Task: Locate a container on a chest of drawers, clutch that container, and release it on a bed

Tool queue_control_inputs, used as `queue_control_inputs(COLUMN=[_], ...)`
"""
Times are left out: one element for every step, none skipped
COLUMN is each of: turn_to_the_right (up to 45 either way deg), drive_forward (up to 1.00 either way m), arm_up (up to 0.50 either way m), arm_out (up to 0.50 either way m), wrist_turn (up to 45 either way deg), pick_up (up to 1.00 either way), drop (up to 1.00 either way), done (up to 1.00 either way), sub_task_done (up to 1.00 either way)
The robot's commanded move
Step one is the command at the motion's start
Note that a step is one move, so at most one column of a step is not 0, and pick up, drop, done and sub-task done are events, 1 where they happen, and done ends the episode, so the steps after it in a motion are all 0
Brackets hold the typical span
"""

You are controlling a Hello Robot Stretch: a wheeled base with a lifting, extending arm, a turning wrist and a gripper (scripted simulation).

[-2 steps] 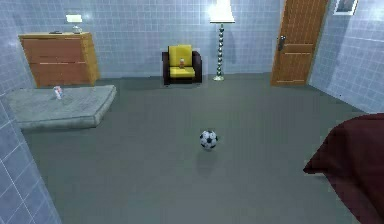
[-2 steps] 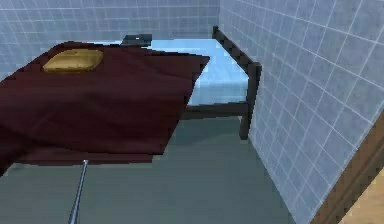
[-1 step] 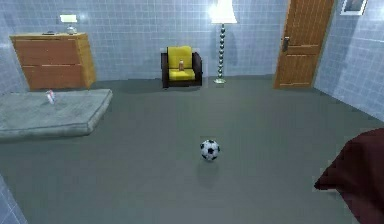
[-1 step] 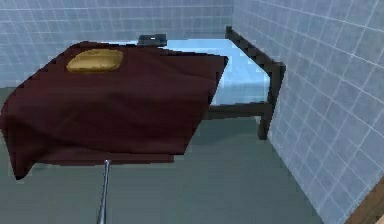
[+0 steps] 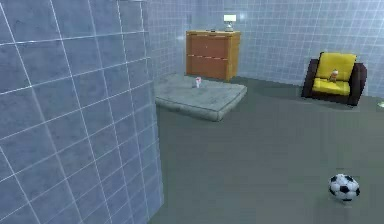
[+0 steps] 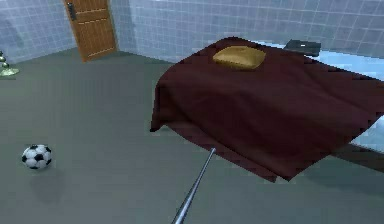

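Though claw's state unclear, one chest of drawers [image 5: 212,53], two beds [image 5: 200,97] [image 6: 270,100], one football [image 5: 344,186], one armchair [image 5: 335,77]

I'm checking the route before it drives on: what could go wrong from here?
1. The low grey mattress lies in front of the chest of drawers, so a straight approach may be blocked.
2. The soccer ball lies on the floor nearby; a turning base might strike it.
3. The pale thing on the chest is too small to confirm as a container.

Tiny item [image 5: 231,17] atop dresser [image 5: 212,55] unidentifiable, bed [image 6: 270,100] cropped
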Motion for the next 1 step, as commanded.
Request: queue_control_inputs(turn_to_the_right=[0.0], drive_forward=[0.40], arm_up=[0.00], arm_out=[0.00], wrist_turn=[0.0], pick_up=[0.00], drop=[0.00], done=[0.00], sub_task_done=[0.00])
